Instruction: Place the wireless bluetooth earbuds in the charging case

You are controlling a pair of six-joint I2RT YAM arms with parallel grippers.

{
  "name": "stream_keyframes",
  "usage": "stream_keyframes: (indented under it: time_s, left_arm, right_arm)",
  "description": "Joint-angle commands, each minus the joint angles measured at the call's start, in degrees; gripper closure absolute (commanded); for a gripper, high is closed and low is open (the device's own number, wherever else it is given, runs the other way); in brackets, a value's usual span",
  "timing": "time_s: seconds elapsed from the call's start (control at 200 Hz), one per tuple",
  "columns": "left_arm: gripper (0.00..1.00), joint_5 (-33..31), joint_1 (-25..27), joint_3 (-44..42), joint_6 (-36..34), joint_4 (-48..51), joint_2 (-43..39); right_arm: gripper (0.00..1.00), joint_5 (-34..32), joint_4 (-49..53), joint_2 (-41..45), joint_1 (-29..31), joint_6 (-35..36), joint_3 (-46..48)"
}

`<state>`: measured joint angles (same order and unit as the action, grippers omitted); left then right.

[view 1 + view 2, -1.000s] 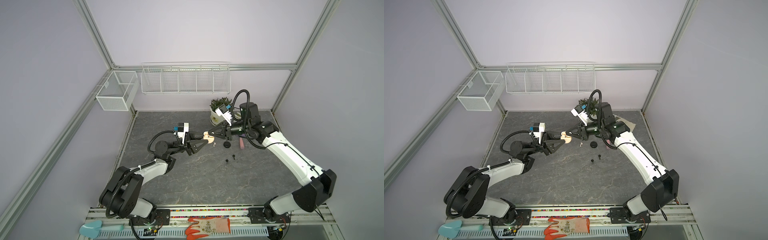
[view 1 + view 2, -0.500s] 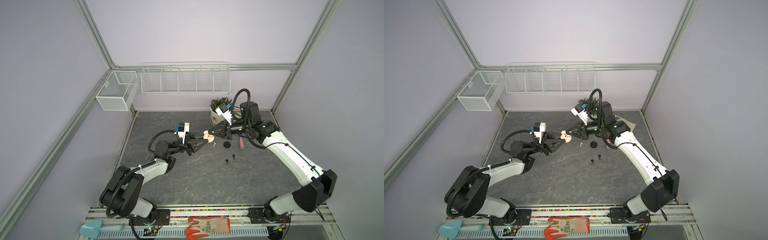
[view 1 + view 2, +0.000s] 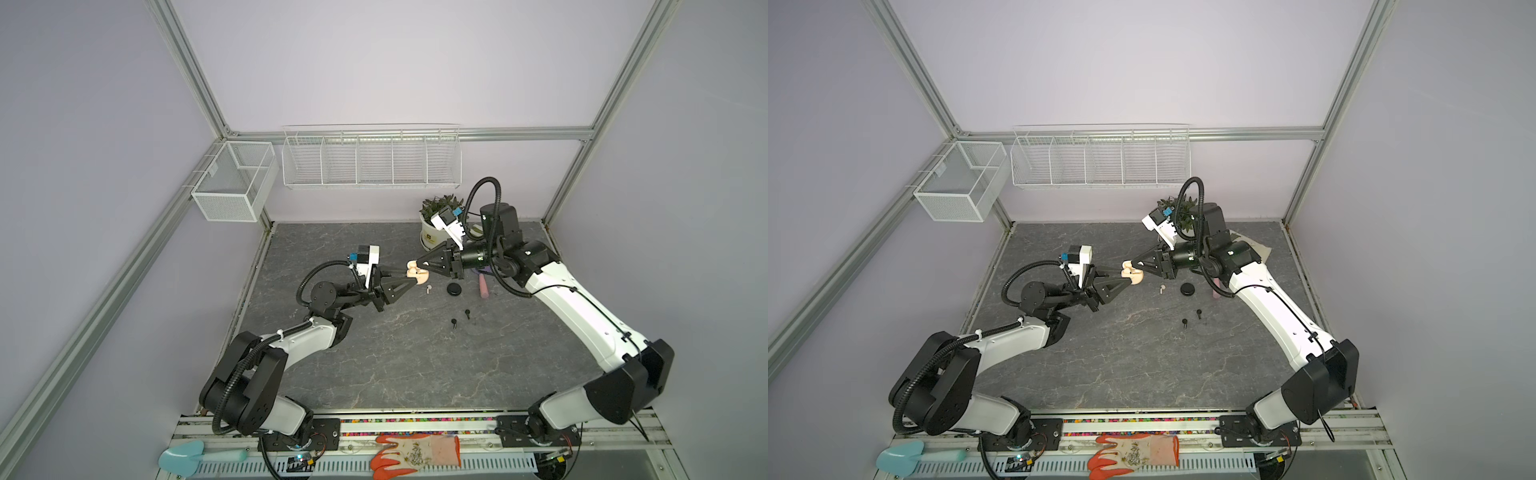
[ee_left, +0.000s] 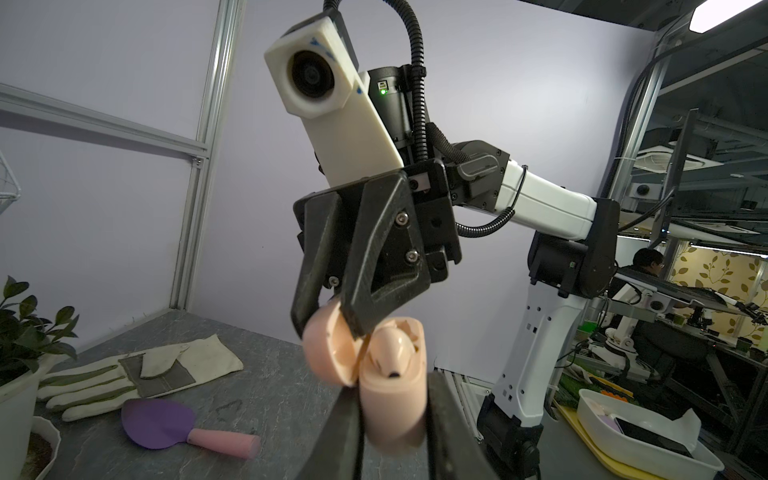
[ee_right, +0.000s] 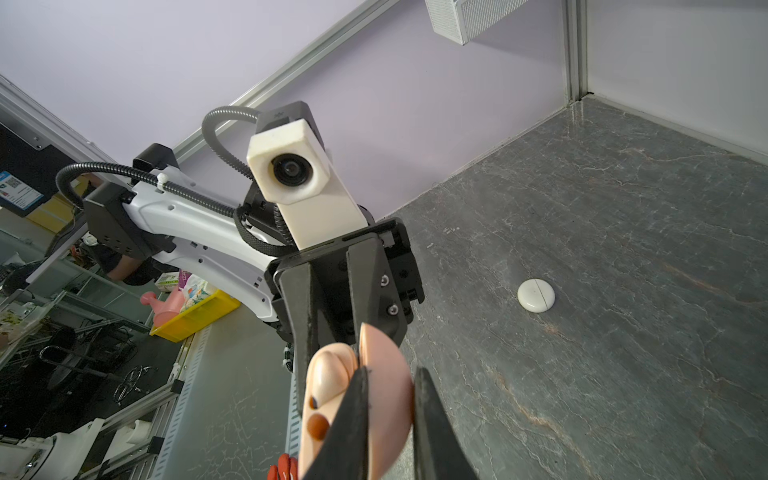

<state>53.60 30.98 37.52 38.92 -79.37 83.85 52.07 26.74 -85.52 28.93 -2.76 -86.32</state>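
The left gripper [image 3: 412,278], whose jaws stood spread around the peach charging case [image 4: 392,399] a second ago, has now pinched them onto its body. The right gripper [image 3: 419,265] stays clamped on the flipped-open lid [image 4: 328,353]. The case is thus held from both sides above the table [image 3: 374,353], up and toward the left arm from the black puck case [image 3: 454,289]. That probably means the body is steady enough for the right gripper to let go of the lid and fetch an earbud. In the left wrist view a peach earbud-shaped piece seems seated inside, but I cannot tell whether the second well is free. One white earbud [image 3: 428,289] lies just beside the black puck case on the left arm's side. Two black earbuds [image 3: 467,312] lie near it toward the front rail. No other earbuds show. With both grippers occupied, neither can pick anything up, and the right fingers crowd the case's mouth. A pink-handled trowel [image 3: 483,284] lies just beyond the black puck case on the right arm's side. A work glove [image 4: 137,370] and a potted plant [image 3: 440,205] sit farther back from it, out of the way. A white puck case [image 5: 536,295] shows only in the right wrist view, so its place relative to the black one is unclear.
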Motion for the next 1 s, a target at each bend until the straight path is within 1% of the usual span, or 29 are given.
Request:
stream_keyframes:
  time_s: [0.0, 0.145, 0.305, 0.36, 0.39, 0.47, 0.51, 0.62, 0.75, 0.805, 0.995]
  left_arm:
    - [0.78, -1.1, 0.1, 1.4, -0.2, -1.7, 0.2]
    - [0.80, -1.2, 0.1, 0.8, -0.6, -1.7, 0.1]
    - [0.84, -1.7, 0.1, 0.6, -0.9, -1.7, 0.0]
    - [0.85, -2.0, 0.1, 0.2, -1.3, -1.7, -0.2]
    - [0.86, -2.4, 0.1, -0.2, -1.7, -1.7, -0.4]
    - [0.87, -3.8, 0.1, -1.8, -3.1, -1.7, -1.2]
    - [0.89, -4.6, 0.1, -2.6, -3.6, -1.6, -1.6]
    - [0.93, -6.4, 0.1, -4.5, -4.7, -1.7, -2.8]
    - [0.97, -8.2, 0.0, -6.9, -6.3, -0.8, -5.8]
    - [1.00, -9.1, 0.0, -7.9, -7.3, 0.0, -7.2]
    - [1.00, -11.6, 0.1, -10.4, -10.5, 6.4, -12.0]
  right_arm:
    - [0.79, 1.5, 0.9, -0.3, 0.4, 0.7, -1.3]
    - [0.69, 1.5, 1.2, -0.3, 0.2, 0.7, -1.9]
    - [0.49, 0.4, 2.0, 0.2, -0.4, 0.3, -3.0]
    - [0.41, -1.2, 2.2, 1.2, -0.7, -0.2, -3.4]
    - [0.39, -2.9, 2.6, 2.0, -0.8, -0.5, -3.6]
    - [0.37, -8.6, 2.6, 4.5, -1.0, -2.0, -3.5]
    - [0.35, -13.2, 2.0, 5.8, -1.3, -4.0, -2.8]
    - [0.34, -24.3, 1.8, 8.1, -1.3, -7.8, 0.2]
    - [0.34, -37.5, 3.5, 7.9, -1.4, -9.8, 4.5]
    - [0.36, -40.0, 3.7, 6.3, -1.3, -9.9, 6.1]
    - [0.38, -47.2, 5.7, -2.6, -0.1, -10.6, 6.1]
